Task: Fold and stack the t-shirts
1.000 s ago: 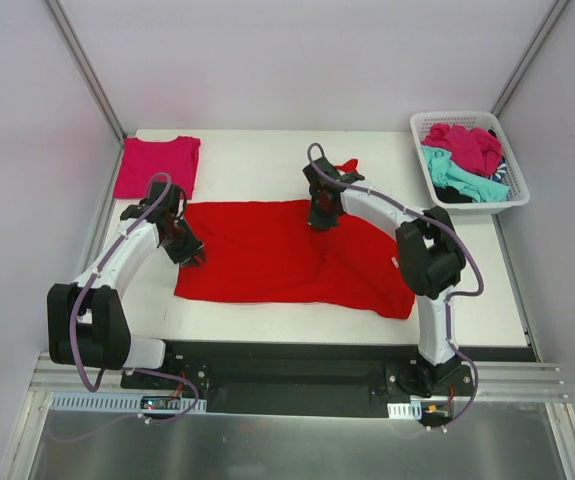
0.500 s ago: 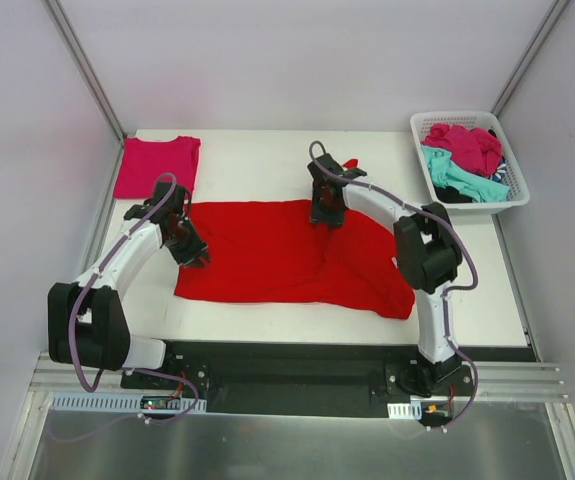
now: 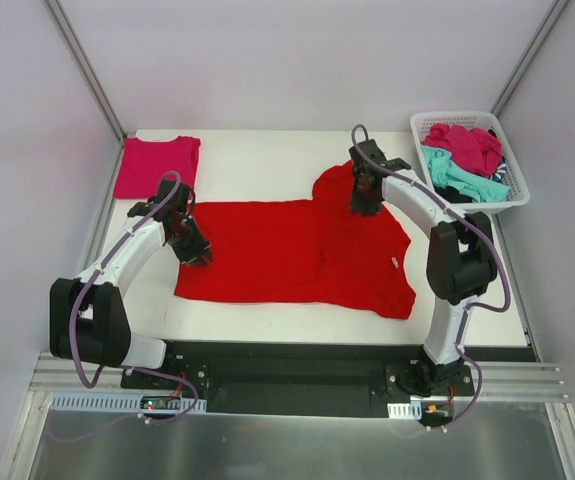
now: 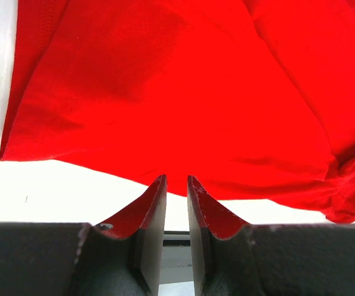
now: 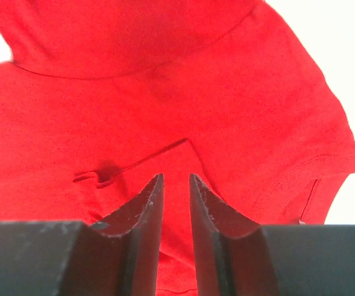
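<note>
Across the middle of the table, the red t-shirt lies spread nearly flat, running left to right. A rounded lobe of cloth reaches toward the far side, and shallow creases mark the right half. Judging by its drape, the fabric is light, limp and not fragile. It will probably sag and slide on the smooth surface rather than hold a shape, so a shallow pinch at a hem, sleeve edge or corner suits it, one arm at each end.

Left gripper: at the shirt's left edge, jaws narrowly parted, no cloth between them.

Right gripper: over the far right part, jaws a slit apart, cloth lying beneath, not pinched.

Far left: folded magenta-pink t-shirt.

Far right: white basket holding a magenta shirt and a teal shirt.
</note>
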Controlling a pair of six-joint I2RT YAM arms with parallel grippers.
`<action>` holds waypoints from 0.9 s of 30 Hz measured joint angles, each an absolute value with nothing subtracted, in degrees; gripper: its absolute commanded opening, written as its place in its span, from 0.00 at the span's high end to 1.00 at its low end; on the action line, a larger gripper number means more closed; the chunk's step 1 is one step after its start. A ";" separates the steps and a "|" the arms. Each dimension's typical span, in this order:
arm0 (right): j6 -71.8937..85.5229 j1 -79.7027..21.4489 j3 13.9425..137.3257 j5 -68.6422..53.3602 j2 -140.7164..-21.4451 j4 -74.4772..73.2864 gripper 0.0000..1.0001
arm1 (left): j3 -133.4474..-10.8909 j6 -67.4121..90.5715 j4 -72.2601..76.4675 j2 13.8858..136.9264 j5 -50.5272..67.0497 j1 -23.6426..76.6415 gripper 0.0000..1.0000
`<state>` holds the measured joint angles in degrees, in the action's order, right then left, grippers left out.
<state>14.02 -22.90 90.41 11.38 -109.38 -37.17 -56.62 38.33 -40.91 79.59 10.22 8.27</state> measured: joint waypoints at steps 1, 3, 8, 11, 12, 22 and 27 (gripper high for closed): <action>13.96 -22.74 89.43 11.29 -109.71 -37.26 0.77 | -56.62 38.33 -40.91 79.59 10.22 8.27 0.80; 13.82 -22.79 88.16 11.14 -110.34 -37.30 0.78 | -56.62 38.33 -40.91 79.59 10.22 8.29 0.80; 13.82 -22.90 86.06 10.22 -111.42 -36.91 0.78 | -56.62 38.33 -40.91 79.59 10.22 8.29 0.80; 13.80 -22.81 85.41 9.91 -111.44 -36.69 0.78 | -56.62 38.33 -40.93 79.59 10.22 8.29 0.80; 13.80 -22.72 85.36 9.78 -111.53 -36.62 0.78 | -56.62 38.33 -40.91 79.59 10.22 8.29 0.80; 13.47 -20.25 84.49 8.08 -113.73 -35.22 0.78 | -56.62 38.33 -40.93 79.59 10.22 8.29 0.80; 13.26 -19.68 84.47 6.96 -114.74 -35.14 0.78 | -56.64 38.33 -40.93 79.59 10.22 8.29 0.80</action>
